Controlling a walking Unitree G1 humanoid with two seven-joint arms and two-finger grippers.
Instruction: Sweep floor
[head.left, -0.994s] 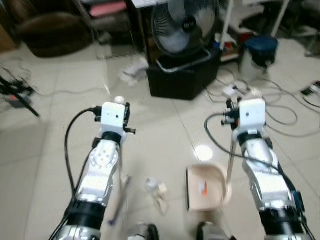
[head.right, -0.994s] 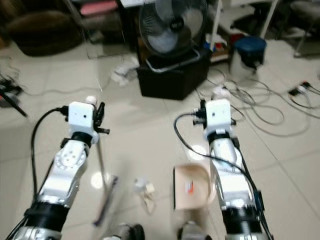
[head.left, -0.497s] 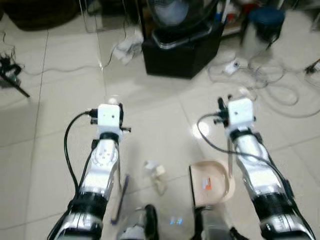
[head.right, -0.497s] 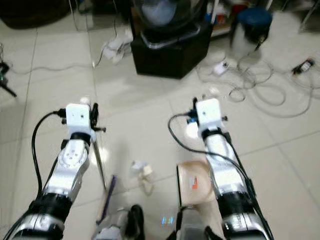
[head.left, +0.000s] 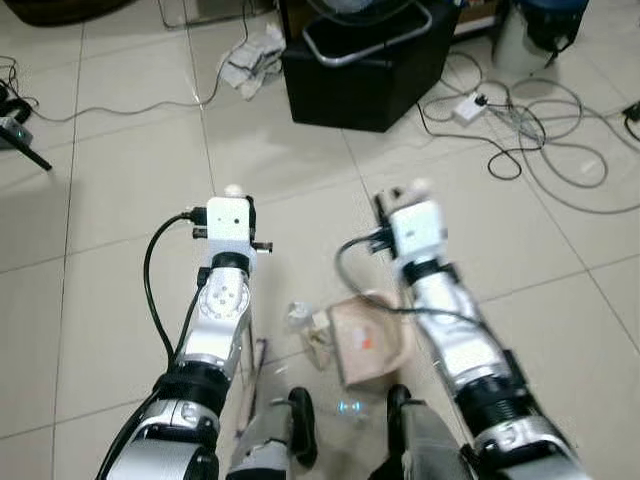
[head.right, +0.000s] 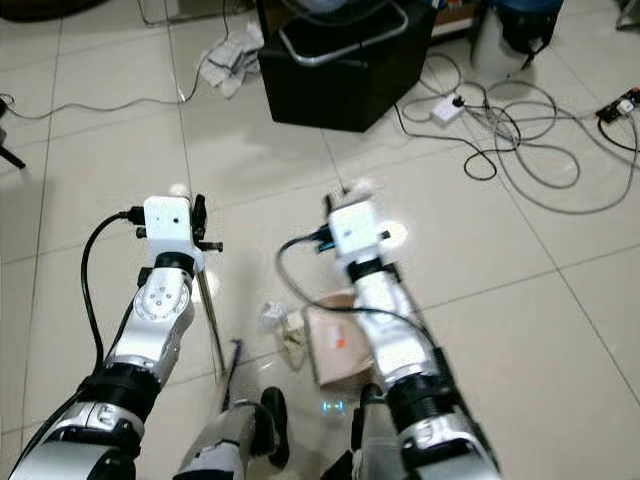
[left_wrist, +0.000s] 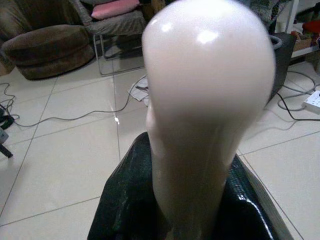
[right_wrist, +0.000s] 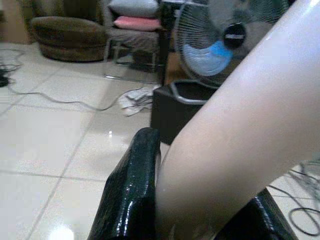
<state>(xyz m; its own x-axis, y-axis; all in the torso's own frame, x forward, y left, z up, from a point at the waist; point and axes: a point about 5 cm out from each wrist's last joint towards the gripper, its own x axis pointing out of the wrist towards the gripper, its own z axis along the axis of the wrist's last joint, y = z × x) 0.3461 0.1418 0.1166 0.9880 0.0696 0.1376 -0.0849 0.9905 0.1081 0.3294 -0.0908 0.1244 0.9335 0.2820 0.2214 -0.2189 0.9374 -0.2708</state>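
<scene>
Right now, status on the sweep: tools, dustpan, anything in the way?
Left tool shut on broom handle. Right tool shut on dustpan handle. Dustpan beside crumpled litter. Cables and black box ahead.

Broom on my left, dustpan on my right, litter between them on the floor.

My left hand (head.left: 236, 195) grips the pale rounded broom handle (left_wrist: 207, 100), whose thin metal shaft (head.right: 210, 320) runs down to the floor just left of the crumpled paper scraps (head.left: 305, 325). My right hand (head.left: 400, 195) grips the pale dustpan handle (right_wrist: 240, 135); the beige plastic dustpan (head.left: 365, 340) lies on the floor touching the scraps on their right. Ahead stands the black box (head.left: 365, 75) carrying a fan base; tangled cables (head.left: 530, 130) sprawl to its right, crumpled paper (head.left: 250, 55) to its left.
</scene>
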